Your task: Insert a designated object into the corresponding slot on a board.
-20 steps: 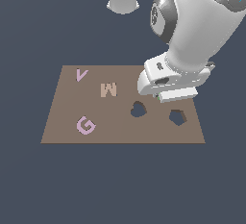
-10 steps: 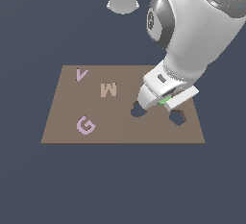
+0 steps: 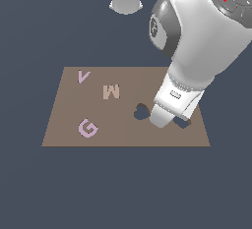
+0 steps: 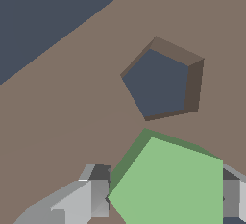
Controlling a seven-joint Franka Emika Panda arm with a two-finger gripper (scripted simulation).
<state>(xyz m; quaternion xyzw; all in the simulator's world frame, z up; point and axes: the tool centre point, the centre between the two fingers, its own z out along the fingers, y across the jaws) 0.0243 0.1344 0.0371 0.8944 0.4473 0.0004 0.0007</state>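
We find the gripper (image 4: 161, 196) clamped on the green pentagon block (image 4: 170, 187): in the wrist view one grey finger (image 4: 96, 194) presses each opposite side of the block, which sits squarely between them. The block is near the pentagon slot (image 4: 161, 81) but not in it; a strip of bare brown board (image 4: 62, 98) separates the two, and the slot shows fully open with its dark walls visible. We cannot tell from these views whether the block touches the board surface.

In the exterior view the white arm (image 3: 197, 61) leans over the board's (image 3: 74, 105) side at the exterior view's right, and its hand covers the block and most of the pentagon slot (image 3: 183, 123). The heart-shaped hole (image 3: 141, 111) lies just beside the hand. The letters V (image 3: 83, 76), M (image 3: 111, 92) and G (image 3: 87, 128) sit well apart from it.
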